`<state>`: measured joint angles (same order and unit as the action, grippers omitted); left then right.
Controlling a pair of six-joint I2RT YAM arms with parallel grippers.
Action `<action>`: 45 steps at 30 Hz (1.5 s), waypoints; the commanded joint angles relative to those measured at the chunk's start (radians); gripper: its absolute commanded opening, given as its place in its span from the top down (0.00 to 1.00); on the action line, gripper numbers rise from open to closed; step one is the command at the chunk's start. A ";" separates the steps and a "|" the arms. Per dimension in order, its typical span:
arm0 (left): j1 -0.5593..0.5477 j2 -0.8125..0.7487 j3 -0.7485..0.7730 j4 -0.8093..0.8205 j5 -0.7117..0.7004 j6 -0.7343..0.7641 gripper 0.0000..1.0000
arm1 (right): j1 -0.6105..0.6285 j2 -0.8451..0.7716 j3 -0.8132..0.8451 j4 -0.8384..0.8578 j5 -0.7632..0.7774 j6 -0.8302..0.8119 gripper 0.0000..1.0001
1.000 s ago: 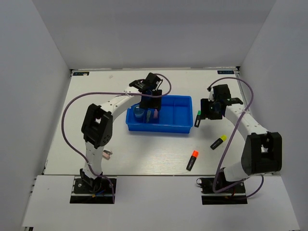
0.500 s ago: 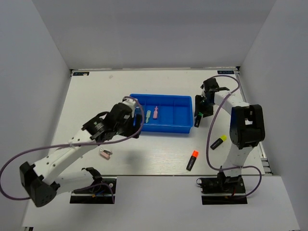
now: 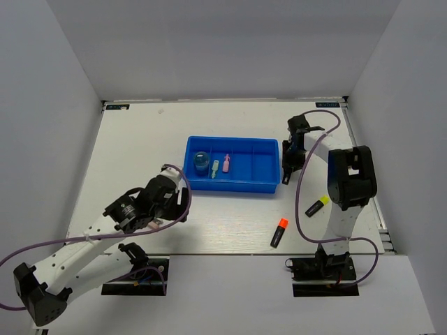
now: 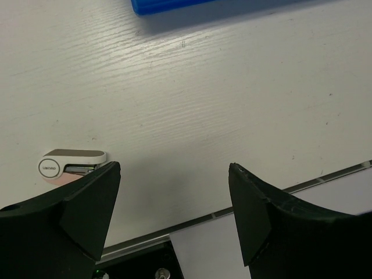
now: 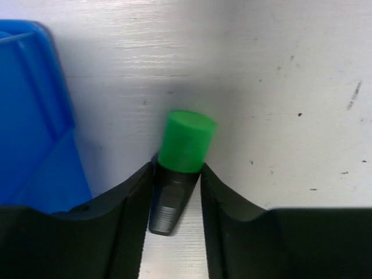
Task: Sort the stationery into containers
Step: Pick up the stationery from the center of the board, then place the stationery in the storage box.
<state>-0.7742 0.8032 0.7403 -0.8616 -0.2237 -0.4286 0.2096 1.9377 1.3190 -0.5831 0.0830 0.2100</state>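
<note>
The blue tray (image 3: 230,187) holds a blue round piece (image 3: 202,162), a whitish piece (image 3: 215,166) and a pink piece (image 3: 226,162). My right gripper (image 3: 288,167) sits just right of the tray, shut on the green-capped highlighter (image 5: 183,145), with the tray wall (image 5: 35,116) to its left. My left gripper (image 4: 174,168) is open and empty, well above the table near the front edge, also in the top view (image 3: 166,209). A pink and whitish piece (image 4: 70,165) lies just outside its left finger (image 4: 87,203).
A yellow-capped highlighter (image 3: 317,205) and an orange-capped highlighter (image 3: 279,232) lie on the table right of centre, in front of the tray. The table's front edge strip (image 4: 232,209) runs just under my left gripper. White walls close in the table on three sides.
My left arm has pulled back from the tray to the near left, by the pink and whitish piece. My right gripper has moved in beside the tray around the green-capped highlighter.
</note>
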 commanded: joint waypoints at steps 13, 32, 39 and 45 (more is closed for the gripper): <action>-0.005 -0.019 -0.032 0.029 0.024 -0.010 0.15 | -0.061 -0.219 -0.121 0.015 0.073 -0.069 1.00; -0.184 0.159 0.056 0.085 -0.019 -0.058 0.17 | 0.223 -0.143 0.198 0.048 -0.510 -0.051 1.00; -0.316 0.246 0.087 0.107 -0.104 -0.090 0.17 | 0.293 -0.022 0.309 0.052 -0.246 0.098 1.00; -0.369 0.296 0.096 0.171 -0.123 -0.104 0.17 | 0.303 0.026 0.342 -0.047 -0.184 0.062 0.53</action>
<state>-1.1236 1.0847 0.7963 -0.7403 -0.3088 -0.5156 0.5091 1.9499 1.6245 -0.5800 -0.1581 0.2653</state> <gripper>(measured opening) 0.830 0.430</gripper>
